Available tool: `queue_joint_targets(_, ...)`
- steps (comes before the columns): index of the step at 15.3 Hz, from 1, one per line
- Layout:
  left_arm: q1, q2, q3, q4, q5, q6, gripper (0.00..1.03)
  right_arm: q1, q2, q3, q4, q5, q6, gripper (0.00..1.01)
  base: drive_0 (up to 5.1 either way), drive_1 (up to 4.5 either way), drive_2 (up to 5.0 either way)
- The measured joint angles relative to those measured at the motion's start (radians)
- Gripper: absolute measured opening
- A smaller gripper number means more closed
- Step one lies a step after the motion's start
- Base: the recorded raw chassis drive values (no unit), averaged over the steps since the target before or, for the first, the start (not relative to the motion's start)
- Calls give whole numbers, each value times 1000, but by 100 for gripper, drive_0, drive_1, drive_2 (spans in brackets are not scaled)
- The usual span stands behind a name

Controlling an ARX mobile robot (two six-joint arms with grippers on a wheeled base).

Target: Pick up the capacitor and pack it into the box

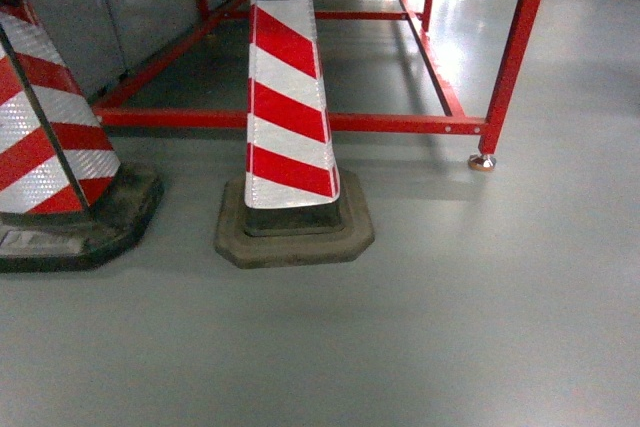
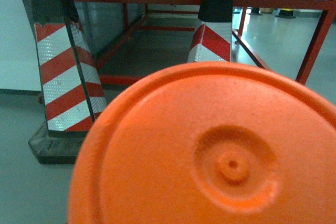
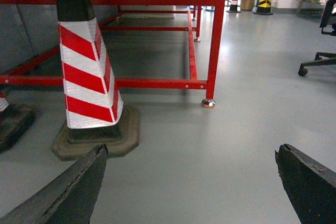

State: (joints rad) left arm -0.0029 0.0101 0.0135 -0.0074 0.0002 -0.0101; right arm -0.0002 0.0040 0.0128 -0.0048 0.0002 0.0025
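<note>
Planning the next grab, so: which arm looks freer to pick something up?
Probably right: the right gripper is open and empty with a clear view. An orange disc fills much of the left wrist view, hiding the left gripper.

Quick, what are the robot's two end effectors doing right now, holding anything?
Left end effector: most likely holding an orange disc, which fills much of its wrist view.
Right end effector: open, holding nothing.
</note>
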Motion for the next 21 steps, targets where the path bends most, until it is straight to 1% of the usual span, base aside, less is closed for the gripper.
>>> queue_joint_targets(12,0,0,0,0,-1,0,43,0,0,0,1,0,0,98,14,414,-386)
queue_joint_targets(21,0,0,0,0,0,0,43,0,0,0,-2,0,0,98,0,0,0)
